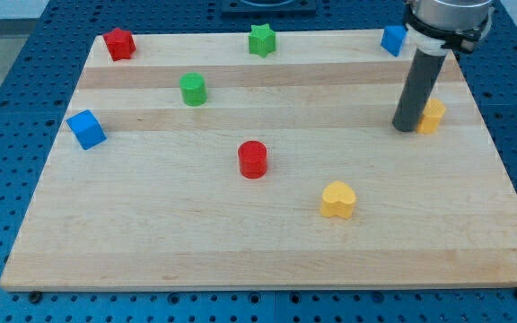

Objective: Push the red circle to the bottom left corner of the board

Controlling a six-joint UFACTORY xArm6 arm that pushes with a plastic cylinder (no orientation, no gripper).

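Note:
The red circle (252, 159) is a short red cylinder standing near the middle of the wooden board (151, 242). My tip (406, 126) is at the view's right, well to the right of the red circle and slightly higher in the view. It touches or nearly touches the left side of a yellow block (433, 116). The board's bottom left corner (12, 278) is far from the red circle, down and to the left.
A red block (118, 43) sits at the top left, a green star (261, 40) at top centre, a blue block (392, 39) at top right. A green cylinder (193, 89), a blue cube (86, 128) at the left edge and a yellow heart (337, 199) also lie on the board.

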